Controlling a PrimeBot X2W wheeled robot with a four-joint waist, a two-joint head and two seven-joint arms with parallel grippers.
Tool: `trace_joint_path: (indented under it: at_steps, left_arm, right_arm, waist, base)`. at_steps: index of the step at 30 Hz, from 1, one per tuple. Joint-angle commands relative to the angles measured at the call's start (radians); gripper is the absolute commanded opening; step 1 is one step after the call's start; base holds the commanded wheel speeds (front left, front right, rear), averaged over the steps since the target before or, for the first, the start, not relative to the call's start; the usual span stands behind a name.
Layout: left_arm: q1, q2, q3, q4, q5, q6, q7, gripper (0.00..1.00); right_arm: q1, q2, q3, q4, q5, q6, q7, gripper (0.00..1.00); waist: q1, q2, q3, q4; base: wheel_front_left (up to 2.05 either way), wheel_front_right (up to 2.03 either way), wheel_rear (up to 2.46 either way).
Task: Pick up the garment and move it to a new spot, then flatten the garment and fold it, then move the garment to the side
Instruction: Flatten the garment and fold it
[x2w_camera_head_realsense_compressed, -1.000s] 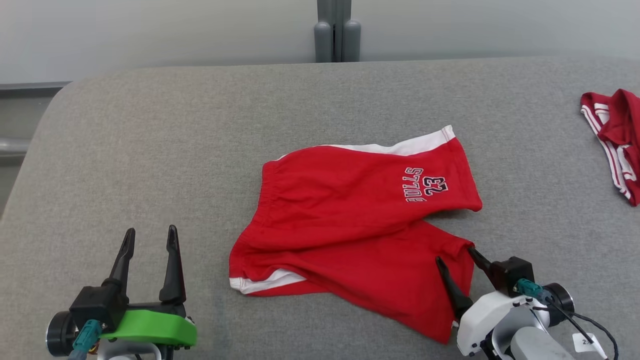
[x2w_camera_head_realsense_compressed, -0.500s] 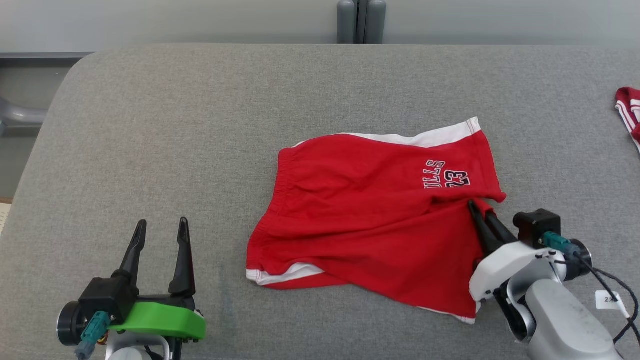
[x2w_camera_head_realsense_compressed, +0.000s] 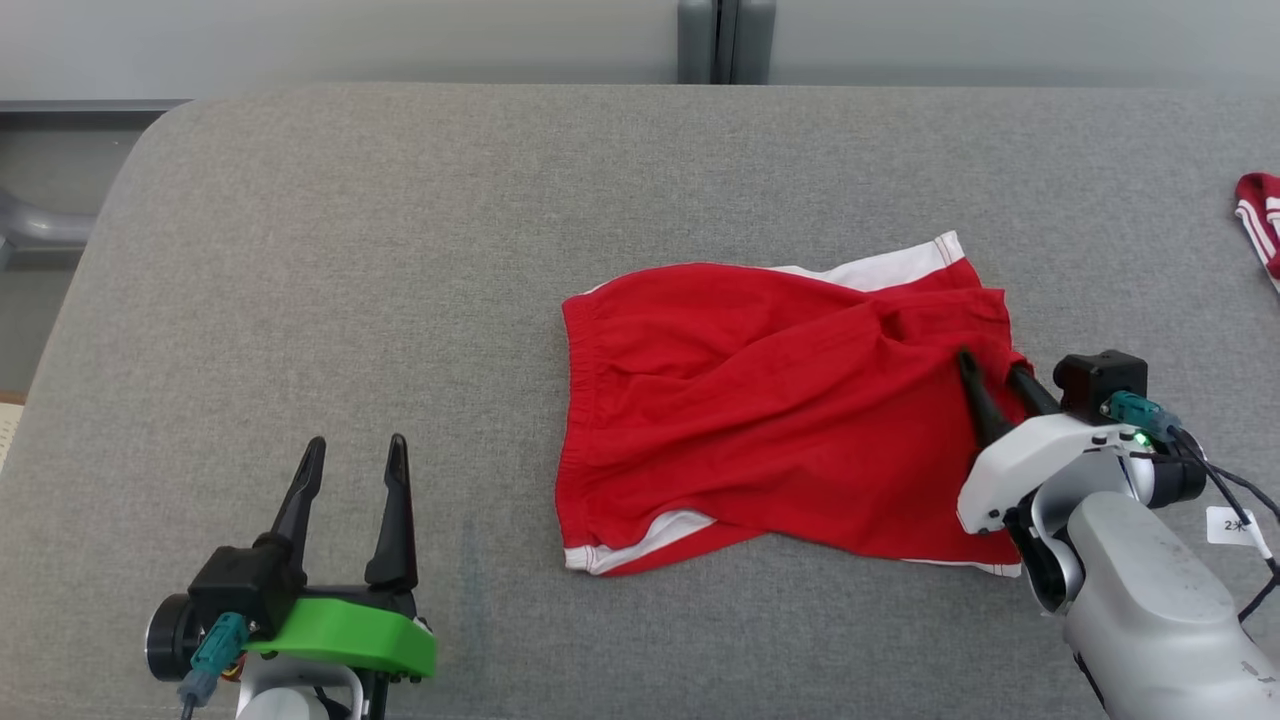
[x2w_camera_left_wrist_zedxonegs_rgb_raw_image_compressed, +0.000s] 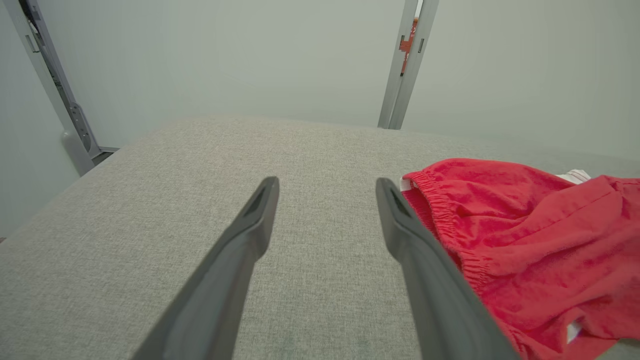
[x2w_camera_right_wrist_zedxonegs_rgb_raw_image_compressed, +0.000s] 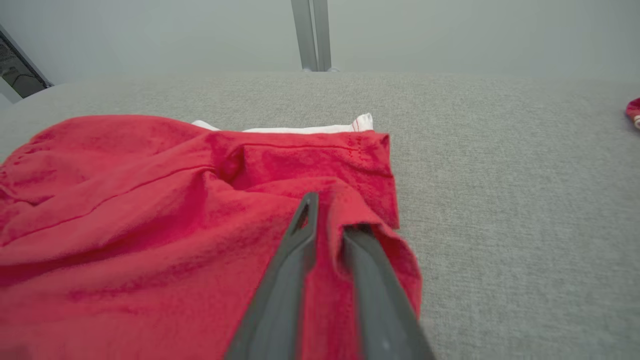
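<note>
Extension of the right arm is seen from the near right edge of the grey padded surface (x2w_camera_head_realsense_compressed: 400, 250), with the pale forearm angled inward and the right gripper (x2w_camera_head_realsense_compressed: 990, 362) positioned over the right-centre of that surface. Its two dark fingers are partly open and opening, and a fold of leg hem of the red shorts (x2w_camera_head_realsense_compressed: 760, 400) is being let go; in the right wrist view the cloth is draped over one fingertip. The shorts are laid at the centre-right of the surface, waistband toward its left, with a white side panel (x2w_camera_head_realsense_compressed: 890, 272) exposed along their far edge. The left gripper (x2w_camera_head_realsense_compressed: 358, 440) is held at the near left of the surface, fingers spread wide and nothing between them. A white tag (x2w_camera_head_realsense_compressed: 1230, 523) on the right wrist cable is marked "2"; the character after it cannot be read. A second red-and-white garment (x2w_camera_head_realsense_compressed: 1258, 215) is located at the surface's right edge.
</note>
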Motion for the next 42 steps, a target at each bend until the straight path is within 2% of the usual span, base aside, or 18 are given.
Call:
trace_joint_path:
  at_steps: [1, 9, 17, 25, 29, 35, 42]
  left_arm:
    - [-0.009, 0.001, 0.001, 0.002, 0.002, 0.005, 0.0, 1.0]
    - [0.018, 0.001, 0.016, 0.006, 0.011, 0.008, 0.0, 1.0]
    - [0.038, 0.001, 0.043, -0.001, 0.021, 0.003, 0.0, 1.0]
    - [0.053, 0.001, 0.062, -0.005, 0.023, 0.0, 0.0, 1.0]
    - [0.06, 0.001, 0.073, -0.008, 0.027, -0.002, 0.0, 1.0]
    - [0.073, 0.001, 0.09, -0.012, 0.031, -0.001, 0.0, 1.0]
    - [0.077, 0.001, 0.096, -0.007, 0.031, 0.001, 0.0, 1.0]
  right_arm:
    - [-0.004, 0.002, 0.004, -0.004, 0.011, 0.0, -0.003, 1.0]
    - [0.137, -0.015, -0.018, -0.148, -0.006, 0.0, -0.003, 1.0]
    - [0.286, -0.021, -0.099, -0.346, -0.045, 0.0, -0.003, 1.0]
    - [0.417, 0.02, -0.199, -0.573, -0.095, 0.0, -0.003, 1.0]
    - [0.473, 0.036, -0.213, -0.665, -0.126, 0.0, -0.003, 1.0]
    - [0.526, 0.047, -0.195, -0.74, -0.157, 0.0, -0.003, 1.0]
    - [0.541, 0.057, -0.163, -0.753, -0.182, 0.0, -0.003, 1.0]
  waist:
    - [-0.0001, -0.0001, -0.006, -0.008]
    - [-0.0001, -0.0001, -0.046, -0.064]
    - [-0.0001, -0.0001, -0.071, -0.119]
    - [-0.0001, -0.0001, -0.088, -0.148]
    - [-0.0001, -0.0001, -0.098, -0.154]
    - [-0.0001, -0.0001, -0.114, -0.158]
    - [-0.0001, -0.0001, -0.125, -0.149]
  base:
    - [0.0, 0.0, 0.0]
    - [0.0, 0.0, 0.0]
    - [0.0, 0.0, 0.0]
    - [0.0, 0.0, 0.0]
    - [0.0, 0.0, 0.0]
    - [0.0, 0.0, 0.0]
    - [0.0, 0.0, 0.0]
